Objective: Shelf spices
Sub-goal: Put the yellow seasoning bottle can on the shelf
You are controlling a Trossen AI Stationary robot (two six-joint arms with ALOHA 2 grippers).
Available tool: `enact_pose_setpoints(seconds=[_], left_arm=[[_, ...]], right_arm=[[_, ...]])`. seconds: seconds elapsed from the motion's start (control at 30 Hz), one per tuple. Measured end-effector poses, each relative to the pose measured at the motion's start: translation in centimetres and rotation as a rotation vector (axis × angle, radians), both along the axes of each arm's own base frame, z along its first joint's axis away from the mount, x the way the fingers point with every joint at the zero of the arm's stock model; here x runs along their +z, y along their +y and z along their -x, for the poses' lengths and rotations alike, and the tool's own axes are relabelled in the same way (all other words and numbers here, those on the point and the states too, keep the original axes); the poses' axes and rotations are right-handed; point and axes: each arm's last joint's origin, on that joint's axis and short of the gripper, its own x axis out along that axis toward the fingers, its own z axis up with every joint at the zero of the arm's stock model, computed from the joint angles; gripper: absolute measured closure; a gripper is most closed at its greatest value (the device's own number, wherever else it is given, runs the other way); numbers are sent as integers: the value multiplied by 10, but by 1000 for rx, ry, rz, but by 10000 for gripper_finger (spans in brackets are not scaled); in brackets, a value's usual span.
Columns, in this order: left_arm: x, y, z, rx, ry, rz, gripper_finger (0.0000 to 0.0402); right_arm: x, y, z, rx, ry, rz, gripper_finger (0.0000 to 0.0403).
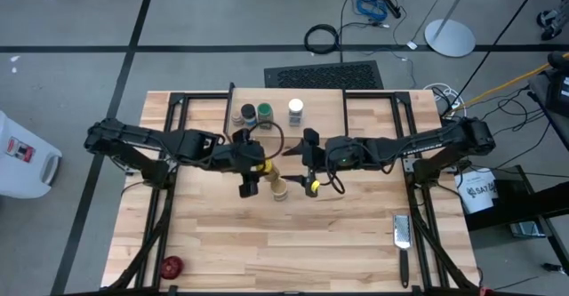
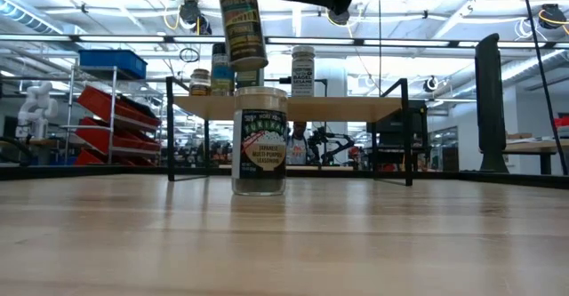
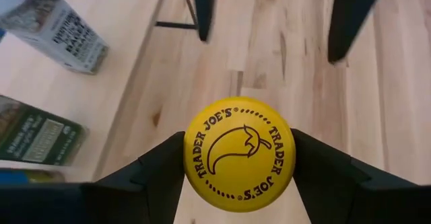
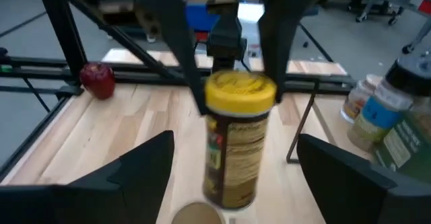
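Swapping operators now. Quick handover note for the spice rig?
Left gripper: shut on the yellow-lidded jar, held above the table in front of the shelf.
Right gripper: open, holding nothing, beside that jar.
Done: four jars on the shelf: green-lidded jar, dark-lidded jar, white-capped jar, small jar.
Left: shelve the held jar, then the tan-lidded jar standing on the table.

Glossy yellow plastic jar lid [image 3: 238, 154]; pale, matt wood-plank table [image 1: 267, 234].
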Motion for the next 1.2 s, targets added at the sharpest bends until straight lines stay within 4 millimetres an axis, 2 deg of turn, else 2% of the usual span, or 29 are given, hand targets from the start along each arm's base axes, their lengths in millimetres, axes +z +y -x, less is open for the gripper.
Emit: enact_pose_setpoints(seconds=[0.23,0.53,1.2], left_arm=[[4,2,-5,-18,-55,8,157],[4,2,-5,-33,-59,23,157],[5,0,-14,-53,-118,12,157]], right_arm=[[-5,1,-3,39,24,-13,100],[-19,-8,-15,13,31,-17,100],[-17,-10,-18,49,-2,-62,100]])
